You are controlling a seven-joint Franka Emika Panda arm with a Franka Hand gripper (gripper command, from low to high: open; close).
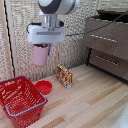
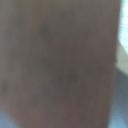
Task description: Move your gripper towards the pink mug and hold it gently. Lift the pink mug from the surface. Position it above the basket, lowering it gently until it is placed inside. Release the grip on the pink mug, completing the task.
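My hand (image 1: 41,47) grips the mug (image 1: 40,56), held high; I should carry it slowly over the basket (image 1: 27,109), then lower straight down.

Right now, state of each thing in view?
Gripper: shut on the mug, raised.
Mug: held in the air, upright, not over the basket.
Basket: on the floor, upright, nothing seen inside.
Red bowl: on the floor, upright, beside the basket.
Box: standing on the floor.
Drawers: top one open, lower one shut.
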